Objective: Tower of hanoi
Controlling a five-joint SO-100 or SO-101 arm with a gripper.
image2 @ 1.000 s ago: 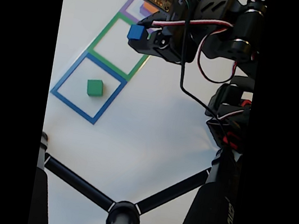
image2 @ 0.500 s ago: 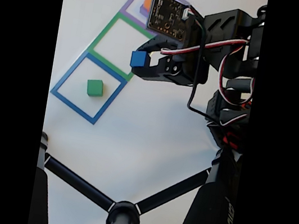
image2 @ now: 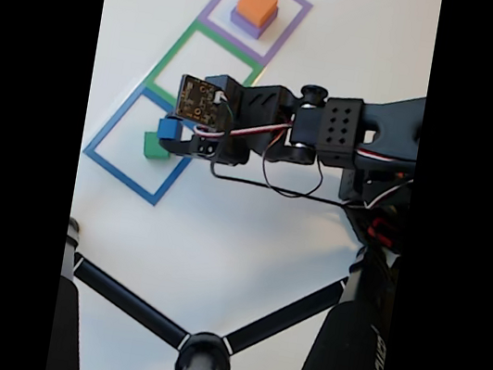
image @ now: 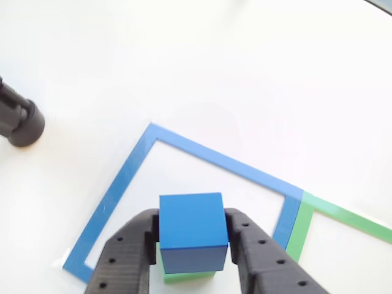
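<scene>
My gripper [image: 193, 236] is shut on the small blue cube [image: 192, 231], held between the two black fingers [image: 130, 254]. Right beneath it peeks the green block [image: 184, 277], inside the blue tape square [image: 116, 191]. In the fixed view the gripper [image2: 168, 132] holds the blue cube [image2: 168, 128] just above the green block [image2: 150, 146] in the blue tape square [image2: 110, 130]. The orange block [image2: 256, 3] sits on the purple block [image2: 244, 25] inside the purple tape square [image2: 222, 3] at the top.
A green tape square [image2: 176, 47] lies between the blue and purple ones, with nothing in it. A black tripod [image2: 201, 352] spreads its legs across the lower part of the fixed view; one leg end [image: 18, 119] shows at left in the other view. The table is white.
The arm has swung down and left with the blue cube, from over the green tape square to just above the green block in the blue square. The orange and purple stack is uncovered now.
</scene>
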